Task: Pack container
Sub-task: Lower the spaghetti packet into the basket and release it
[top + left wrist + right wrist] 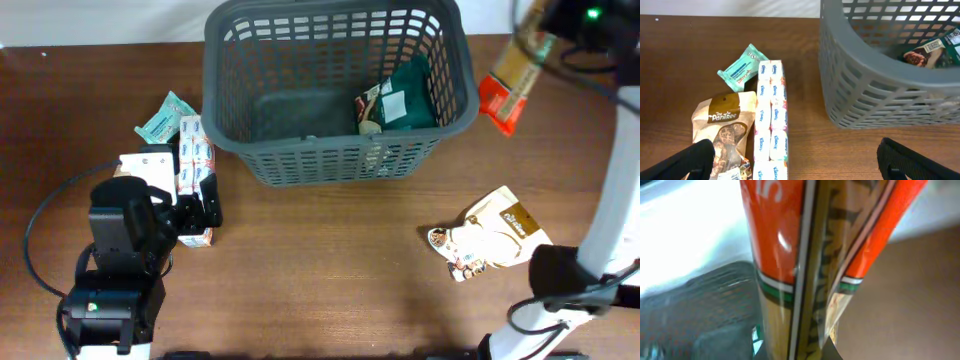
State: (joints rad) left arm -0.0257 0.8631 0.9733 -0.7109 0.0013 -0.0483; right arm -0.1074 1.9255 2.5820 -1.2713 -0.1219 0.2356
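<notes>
Overhead: basket (330,152) at far middle of bench (330,270). Right claw (532,42) clamped on orange packet (503,92), beside basket's right rim. Left claw (190,212) spread open over tissue pack (195,158).

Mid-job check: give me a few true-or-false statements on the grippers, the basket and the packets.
1. The right gripper holds an orange packet. True.
2. A teal packet lies on the table left of the basket. True.
3. The basket is empty. False: a green packet and at least one more lie inside.
4. The left gripper is shut on the tissue pack. False: it is open and grips nothing.
5. A white pouch lies on the table, outside the basket. True.
</notes>
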